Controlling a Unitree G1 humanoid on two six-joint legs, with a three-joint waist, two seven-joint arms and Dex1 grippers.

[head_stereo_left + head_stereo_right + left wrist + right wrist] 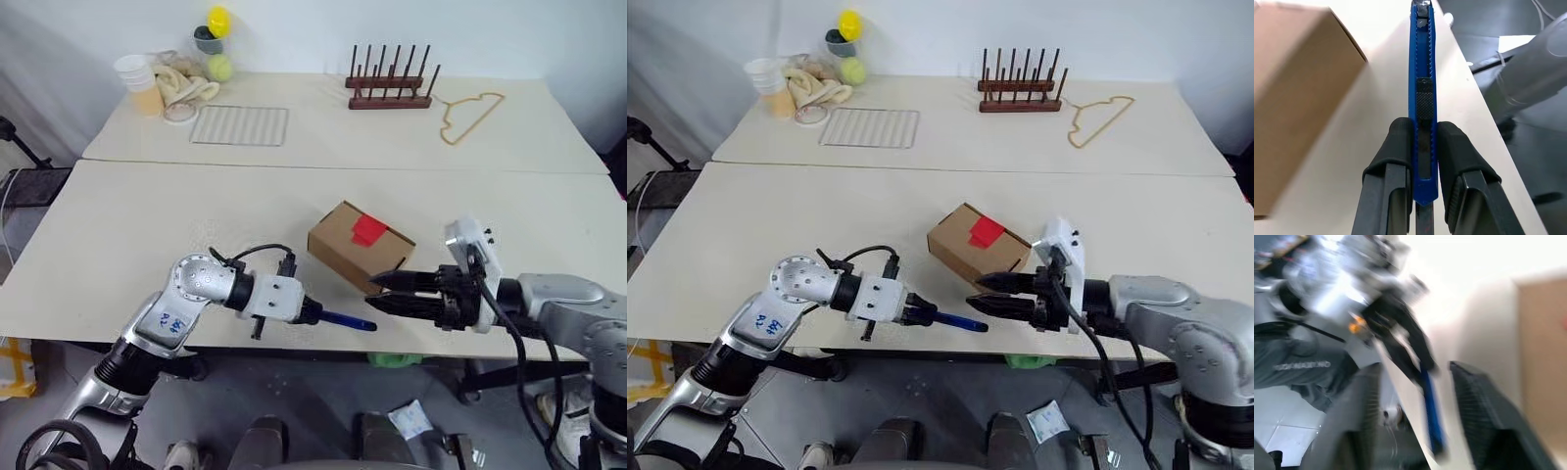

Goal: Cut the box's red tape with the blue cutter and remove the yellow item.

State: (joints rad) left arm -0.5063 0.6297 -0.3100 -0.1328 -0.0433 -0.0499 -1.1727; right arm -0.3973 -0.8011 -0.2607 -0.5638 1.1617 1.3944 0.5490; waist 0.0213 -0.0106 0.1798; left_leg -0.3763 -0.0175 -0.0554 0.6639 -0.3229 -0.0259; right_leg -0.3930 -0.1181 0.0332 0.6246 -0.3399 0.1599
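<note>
The box (353, 247), a small brown carton, lies near the table's front edge with the red tape (369, 230) across its top seam. My left gripper (312, 313) is shut on the blue cutter (345, 320), which points right, toward the other arm, just inside the table's edge below the box. The left wrist view shows the blue cutter (1422, 73) clamped between the fingers (1393, 152), with the box (1293, 98) beside it. My right gripper (377, 294) stands open and empty at the box's front right corner, pointing left at the cutter's tip. The yellow item is at the back left of the far table.
On the far table are a wooden peg rack (390, 83), a thin yellow hanger (470, 113), a wire grid (240, 125), and cups, cloth and small balls (181, 73) at the back left. Both grippers hover at the near table's front edge (294, 333).
</note>
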